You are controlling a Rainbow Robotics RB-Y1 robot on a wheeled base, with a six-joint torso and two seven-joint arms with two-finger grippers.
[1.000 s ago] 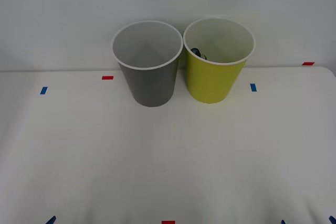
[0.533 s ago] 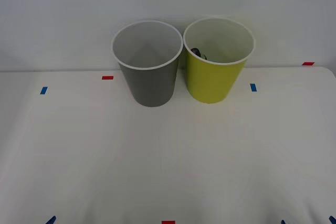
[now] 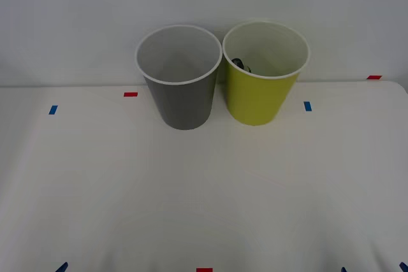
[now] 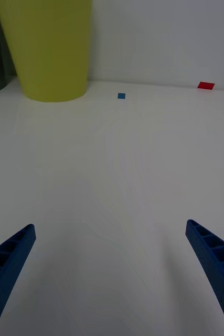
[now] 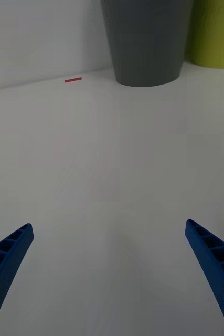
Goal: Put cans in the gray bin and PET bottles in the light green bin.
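Note:
The gray bin [image 3: 182, 97] stands upright at the back middle of the table, and what I see of its inside is bare. Touching its right side is the light green bin [image 3: 260, 97]. Inside that bin, against the near-left wall, a small dark piece shows that looks like the PET bottle's black cap [image 3: 240, 64]; the rest of the bottle is hidden. Cans are out of view. My left gripper [image 5: 109, 227] is open over bare table in front of the gray bin [image 5: 146, 42]. My right gripper [image 4: 110, 226] is open, short of the light green bin [image 4: 51, 50].
The white table [image 3: 204, 189] carries small tape marks: red [image 3: 131, 94] and blue [image 3: 53, 109] on the left, blue [image 3: 308, 106] and red [image 3: 374, 77] on the right, red [image 3: 204, 270] at the front edge. A white wall rises behind the bins.

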